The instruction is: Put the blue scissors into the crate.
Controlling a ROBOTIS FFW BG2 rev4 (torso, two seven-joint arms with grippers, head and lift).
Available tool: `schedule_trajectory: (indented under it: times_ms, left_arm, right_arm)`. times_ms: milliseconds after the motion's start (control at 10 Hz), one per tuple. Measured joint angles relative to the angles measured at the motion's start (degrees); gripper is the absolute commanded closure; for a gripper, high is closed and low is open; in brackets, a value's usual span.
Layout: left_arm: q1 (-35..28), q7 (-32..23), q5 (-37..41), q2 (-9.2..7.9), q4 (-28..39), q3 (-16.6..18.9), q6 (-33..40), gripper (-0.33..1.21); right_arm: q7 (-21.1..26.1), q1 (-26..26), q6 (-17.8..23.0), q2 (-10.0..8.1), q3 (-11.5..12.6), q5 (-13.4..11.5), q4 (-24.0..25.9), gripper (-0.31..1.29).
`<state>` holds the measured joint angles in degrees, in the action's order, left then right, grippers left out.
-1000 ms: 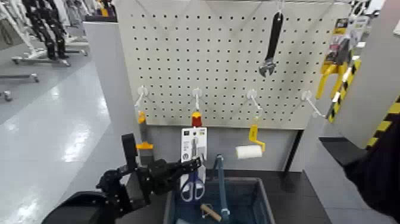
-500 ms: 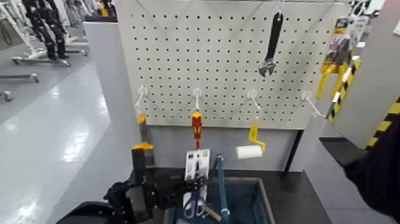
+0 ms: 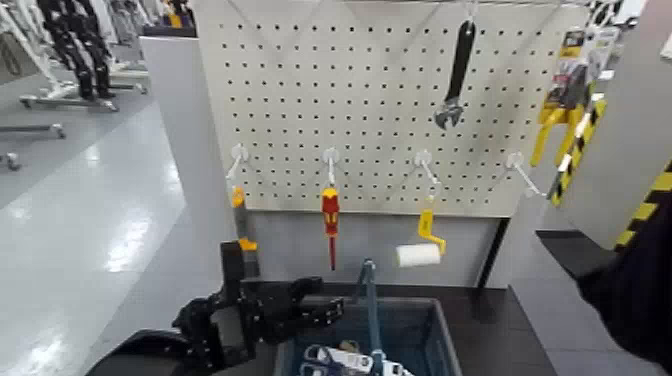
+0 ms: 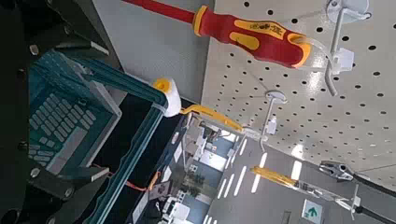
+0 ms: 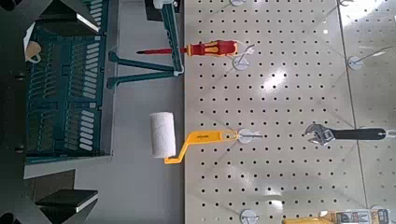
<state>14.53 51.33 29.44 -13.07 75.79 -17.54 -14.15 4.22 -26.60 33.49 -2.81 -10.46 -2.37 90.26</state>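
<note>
The blue scissors [image 3: 338,358] on their white card lie flat inside the crate [image 3: 442,335], at its left front, loose from any gripper. The crate is dark blue-grey with an upright blue handle bar [image 3: 369,305]. My left gripper [image 3: 322,308] hovers just above the crate's left half, open and empty. In the left wrist view the left gripper [image 4: 93,117] frames the crate's ribbed wall [image 4: 65,103] with nothing between the jaws. My right gripper [image 5: 89,105] is open and looks at the crate [image 5: 65,93] from farther off. It is outside the head view.
A white pegboard [image 3: 380,100] stands behind the crate. On it hang a red-and-yellow screwdriver [image 3: 330,212], a yellow-handled paint roller [image 3: 420,248], a black wrench [image 3: 458,70] and an orange-tipped tool [image 3: 238,200]. A wooden-handled item [image 5: 33,47] lies in the crate. Open floor lies to the left.
The scissors card was held upright in the left gripper above the crate, then lowered. Now the gripper has opened and the card lies in the crate.
</note>
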Motion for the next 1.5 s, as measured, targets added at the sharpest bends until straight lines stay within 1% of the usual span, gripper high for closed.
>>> schedule_trajectory:
  times_ms: [200,300,400,500,600,700,800,1000,1100,1300,1500]
  left_arm:
    - [-0.9,-0.4,-1.5,-0.02,1.5,0.8,0.3,-0.01]
    - [-2.3,-2.1,-4.4,-0.11,3.4,1.9,1.5,0.00]
    - [-5.2,-7.1,-6.1,-0.37,5.4,2.8,5.2,0.07]
    - [-9.2,-14.4,-6.2,-0.56,6.7,3.2,11.9,0.07]
    - [-13.3,-20.6,-6.2,-0.38,7.5,3.4,18.3,0.07]
    - [-16.4,-24.0,-7.6,-0.17,7.7,3.6,23.9,0.07]
    - [-18.9,-26.2,-10.3,0.42,7.6,4.9,28.4,0.08]
    - [-24.0,-31.6,-13.4,3.07,6.8,8.2,36.1,0.08]
    - [-26.0,-32.9,-15.1,4.12,6.7,9.5,38.4,0.09]
    - [-28.3,-33.5,-15.9,4.94,6.8,10.2,39.7,0.09]
    - [-29.2,-34.0,-16.8,6.06,7.1,10.9,40.0,0.09]
  right_arm:
    - [0.0,-0.1,0.1,0.00,0.0,0.0,0.0,0.08]
    - [0.0,-0.1,0.2,0.00,0.0,0.0,0.0,0.08]
    - [0.0,-0.2,0.4,0.07,0.0,0.0,0.0,0.08]
    - [0.0,-0.3,0.5,0.20,0.1,0.0,-0.1,0.08]
    - [0.0,-0.4,0.7,0.26,0.2,0.1,-0.2,0.08]
    - [0.0,-0.4,0.8,0.26,0.2,0.3,-0.3,0.08]
    - [0.1,-0.6,0.9,0.27,0.1,0.6,-0.4,0.08]
    - [0.3,-1.0,1.1,0.27,0.2,0.8,-0.4,0.08]
    - [0.5,-1.2,0.8,0.26,0.2,0.9,-0.3,0.08]
    - [1.1,-1.4,0.2,0.19,0.1,1.0,0.0,0.08]
    - [2.1,-1.8,0.1,0.07,0.0,1.0,0.1,0.08]
